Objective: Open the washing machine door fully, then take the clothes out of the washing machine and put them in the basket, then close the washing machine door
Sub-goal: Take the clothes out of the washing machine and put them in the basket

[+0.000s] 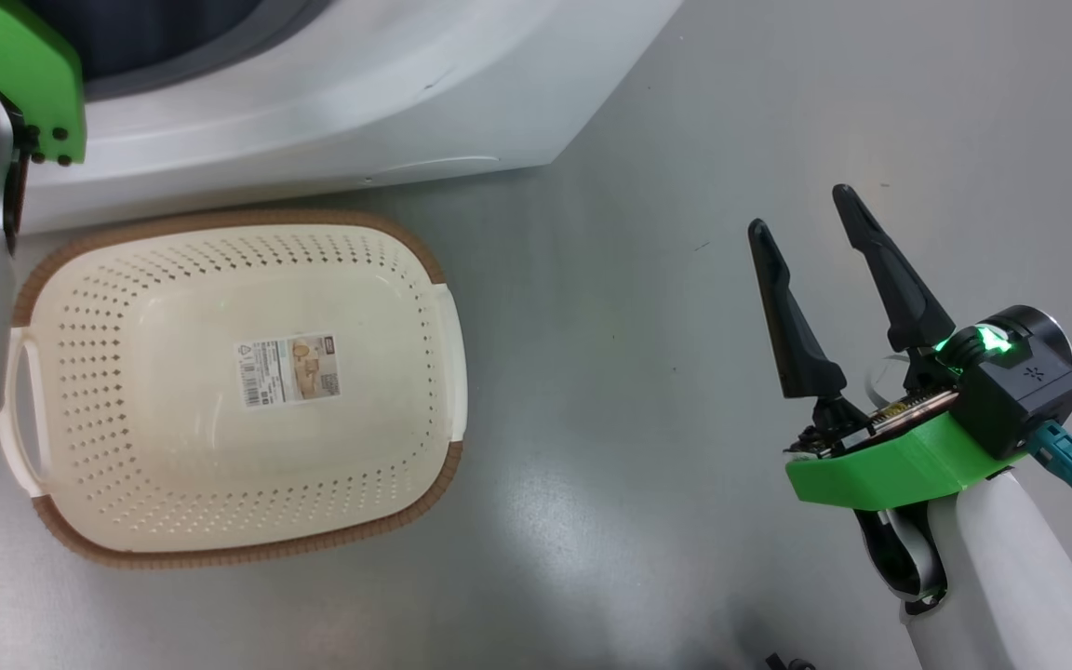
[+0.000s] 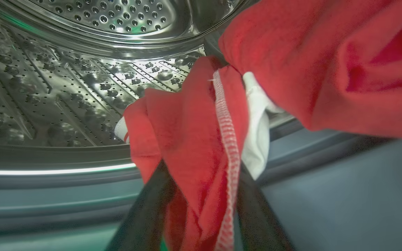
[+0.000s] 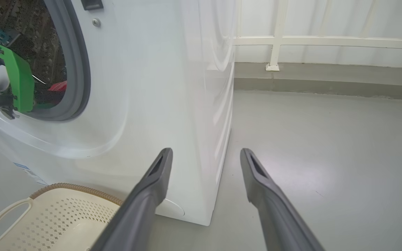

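Observation:
Red clothes [image 2: 194, 139] with white trim hang at the mouth of the washing machine's steel drum [image 2: 65, 87]. A fold of them lies between the two dark fingers of my left gripper [image 2: 201, 164], whose jaws stand apart; the cloth covers the tips. The white washing machine [image 1: 313, 102] stands behind the empty cream basket [image 1: 238, 221] on the floor. My right gripper [image 1: 799, 211] hovers open and empty over the floor, right of the basket. From the right wrist, red cloth [image 3: 58, 86] shows in the drum opening behind my left arm's green mount [image 3: 17, 83]. The washing machine door is out of view.
A grey rubber ring [image 3: 79, 69] frames the opening. Grey floor [image 1: 638, 419] spreads right of the basket and machine. A white railing [image 3: 277, 38] and low kerb run along the far wall. The basket's near corner [image 3: 58, 216] lies well left of the right gripper's [image 3: 205, 151] fingers.

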Robot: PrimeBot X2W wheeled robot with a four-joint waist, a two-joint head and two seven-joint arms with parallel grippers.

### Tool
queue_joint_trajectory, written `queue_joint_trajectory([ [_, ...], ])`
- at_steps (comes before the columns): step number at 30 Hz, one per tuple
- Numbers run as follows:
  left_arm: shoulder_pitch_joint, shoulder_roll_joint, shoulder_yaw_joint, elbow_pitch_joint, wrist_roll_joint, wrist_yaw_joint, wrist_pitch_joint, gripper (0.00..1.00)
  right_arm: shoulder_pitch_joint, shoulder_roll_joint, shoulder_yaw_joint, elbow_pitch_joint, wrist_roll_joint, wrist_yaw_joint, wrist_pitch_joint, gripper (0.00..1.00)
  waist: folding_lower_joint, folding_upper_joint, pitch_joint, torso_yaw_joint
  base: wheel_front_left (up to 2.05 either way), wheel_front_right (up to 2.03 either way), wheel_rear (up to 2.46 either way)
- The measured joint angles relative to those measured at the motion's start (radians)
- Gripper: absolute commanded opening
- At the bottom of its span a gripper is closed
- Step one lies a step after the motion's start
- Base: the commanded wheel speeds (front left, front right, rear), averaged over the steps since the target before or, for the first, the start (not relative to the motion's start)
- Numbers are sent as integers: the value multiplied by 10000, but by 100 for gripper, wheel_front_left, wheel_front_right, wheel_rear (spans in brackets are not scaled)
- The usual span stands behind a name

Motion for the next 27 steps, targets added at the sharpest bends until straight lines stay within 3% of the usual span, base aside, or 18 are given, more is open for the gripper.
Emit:
queue_joint_trajectory([
  [5, -6, 2, -73, 52, 0, 63, -79, 0, 0, 4, -10, 35, 65, 0, 0, 100, 0, 0, -11, 60, 0, 0, 0],
  [16, 11, -21, -293, -267, -6, 384, -1459, 0, -2, 4, -67, 148, 65, 0, 2, 100, 0, 0, -305, 335, 0, 0, 0],
  [27, 785, -270, -54, -1643, -497, 399, -2132, 0, 34, 4, -303, 194, 38, 0, 0, 100, 0, 0, -968, 633, 0, 0, 0],
])
